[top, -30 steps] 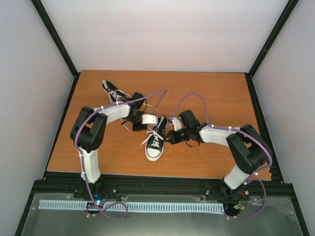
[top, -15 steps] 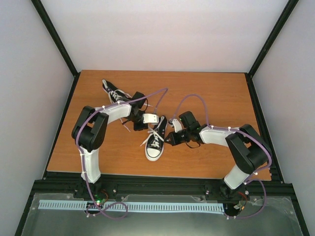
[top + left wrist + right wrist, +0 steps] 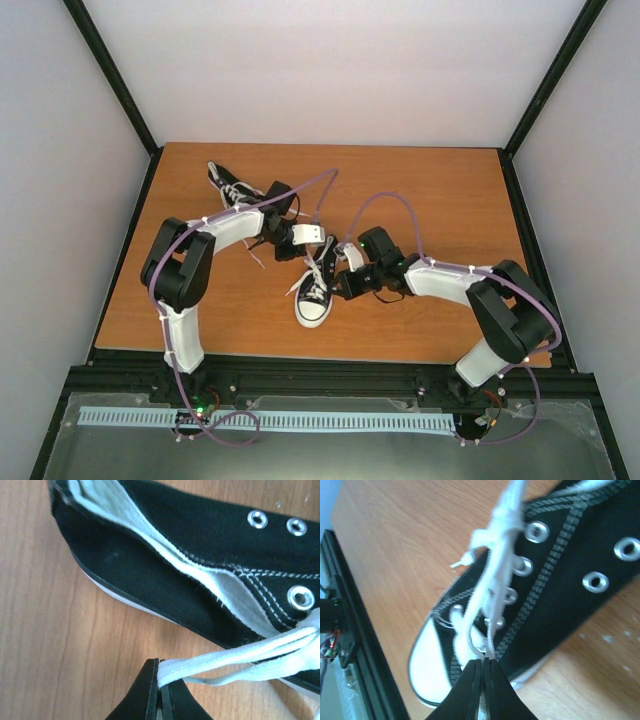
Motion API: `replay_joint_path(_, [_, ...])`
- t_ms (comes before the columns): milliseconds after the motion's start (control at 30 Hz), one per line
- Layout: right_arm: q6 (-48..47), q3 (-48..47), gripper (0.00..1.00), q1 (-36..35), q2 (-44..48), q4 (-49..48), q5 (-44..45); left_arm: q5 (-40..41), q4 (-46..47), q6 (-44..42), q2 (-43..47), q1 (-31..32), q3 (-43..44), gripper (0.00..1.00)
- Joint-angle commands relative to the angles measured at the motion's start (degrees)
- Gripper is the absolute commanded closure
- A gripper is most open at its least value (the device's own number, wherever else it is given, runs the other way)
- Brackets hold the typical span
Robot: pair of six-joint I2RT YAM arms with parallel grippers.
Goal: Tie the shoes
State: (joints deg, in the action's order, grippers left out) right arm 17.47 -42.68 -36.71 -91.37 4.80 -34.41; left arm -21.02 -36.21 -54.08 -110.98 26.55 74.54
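Observation:
One black sneaker [image 3: 314, 287] with a white toe cap lies mid-table, toe toward me. The other shoe [image 3: 231, 187] lies at the far left, partly under the left arm. My left gripper [image 3: 322, 243] is at the near shoe's heel end; in the left wrist view it [image 3: 160, 674] is shut on a folded white lace [image 3: 240, 652] beside the shoe's side [image 3: 190, 575]. My right gripper [image 3: 340, 281] is at the shoe's right side; in the right wrist view it [image 3: 484, 664] is shut on a lace loop [image 3: 492, 587] above the eyelets and toe cap [image 3: 432, 667].
The wooden table [image 3: 450, 200] is walled by grey panels and black frame posts. A black rail [image 3: 340, 630] runs along the near edge. Purple cables [image 3: 385, 200] arch over both wrists. A loose lace end [image 3: 256, 258] lies left of the near shoe.
The left gripper has moved slightly away from me and the right slightly toward me, both keeping hold of the laces. The right elbow has shifted a little to the right. The near shoe has barely shifted.

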Motion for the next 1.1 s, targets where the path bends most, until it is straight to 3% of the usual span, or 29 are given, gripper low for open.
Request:
replay_joint_path(0, [1.1, -2.1, 0.97, -1.4, 3.8, 0.9, -0.8, -3.0, 3.0, 1.3, 2.1, 0.3, 1.8, 0.99])
replay_joint_path(467, [4.3, 3.6, 0.97, -2.9, 0.3, -4.1, -0.1, 3.3, 7.1, 5.8, -2.7, 0.3, 3.9, 0.99])
replay_joint_path(700, [2.1, 2.0, 0.97, -2.8, 1.3, -1.0, 2.5, 0.6, 4.4, 5.2, -2.4, 0.3, 4.5, 0.99])
replay_joint_path(800, [0.0, -0.5, 0.95, -2.8, 2.7, 2.3, 5.6, 0.9, 2.9, 5.0, -1.4, 0.0, 5.8, 0.79])
replay_joint_path(867, [-0.9, -1.5, 0.85, -2.5, 3.5, 4.5, 7.1, 2.2, 2.7, 4.3, -0.6, -0.6, 6.5, 0.65])
replay_joint_path(1067, [-2.3, -2.2, 0.69, -0.5, 7.2, 6.9, 9.1, 1.8, -1.5, 0.1, 1.9, -3.3, 8.2, 0.58])
